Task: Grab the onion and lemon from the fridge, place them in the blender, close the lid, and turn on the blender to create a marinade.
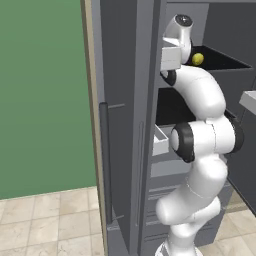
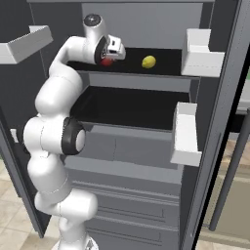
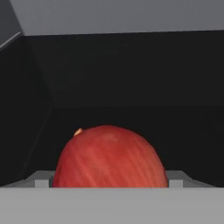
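Red round object fills space between gripper fingertips, jaws wide, contact unclear; possibly onion despite colour. Lemon on same fridge shelf, apart, open room around.

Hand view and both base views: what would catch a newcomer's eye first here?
In the hand view a red, streaked round fruit or vegetable sits right in front of the hand, on a dark shelf. In the right base view the white arm reaches into the open fridge, its hand at that red thing on the upper shelf. The yellow-green lemon lies apart from it on the same shelf.
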{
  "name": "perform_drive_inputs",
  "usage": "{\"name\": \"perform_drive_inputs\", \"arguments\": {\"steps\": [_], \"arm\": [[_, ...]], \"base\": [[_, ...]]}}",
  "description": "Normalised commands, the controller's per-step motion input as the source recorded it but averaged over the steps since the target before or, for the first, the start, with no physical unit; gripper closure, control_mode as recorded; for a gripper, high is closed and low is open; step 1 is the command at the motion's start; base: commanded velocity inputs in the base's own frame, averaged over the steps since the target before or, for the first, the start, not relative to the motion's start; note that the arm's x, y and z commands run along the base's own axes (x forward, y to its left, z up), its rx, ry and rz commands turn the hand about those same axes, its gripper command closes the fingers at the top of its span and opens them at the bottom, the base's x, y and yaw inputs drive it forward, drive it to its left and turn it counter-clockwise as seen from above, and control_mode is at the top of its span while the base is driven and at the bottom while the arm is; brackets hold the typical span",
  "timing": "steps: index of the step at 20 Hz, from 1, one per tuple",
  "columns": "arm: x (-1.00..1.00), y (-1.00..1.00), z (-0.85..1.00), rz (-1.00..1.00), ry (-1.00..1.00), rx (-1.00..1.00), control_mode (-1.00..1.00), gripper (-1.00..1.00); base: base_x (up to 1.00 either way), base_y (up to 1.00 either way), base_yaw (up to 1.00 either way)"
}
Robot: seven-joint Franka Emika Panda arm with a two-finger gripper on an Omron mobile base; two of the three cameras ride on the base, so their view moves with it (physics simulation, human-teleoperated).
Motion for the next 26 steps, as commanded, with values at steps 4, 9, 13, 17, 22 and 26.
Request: {"name": "perform_drive_inputs", "arguments": {"steps": [4,9,13,17,22,26], "arm": [[-0.81,-0.09,0.00,0.00,-0.27,0.00,-1.00,1.00],[-1.00,-0.12,0.00,0.00,-0.40,0.00,-1.00,1.00],[-1.00,-0.19,0.13,0.00,-0.39,0.06,-1.00,1.00],[-1.00,-0.19,0.54,0.00,-0.06,0.09,-1.00,1.00],[-1.00,-0.18,0.37,0.00,0.05,0.06,-1.00,1.00],[-1.00,-0.14,0.04,0.00,0.20,0.03,-1.00,1.00]], "base": [[0.00,0.00,0.00],[0.00,0.00,0.00],[0.00,0.00,0.00],[0.00,0.00,0.00],[0.00,0.00,0.00],[0.00,0.00,0.00]]}}
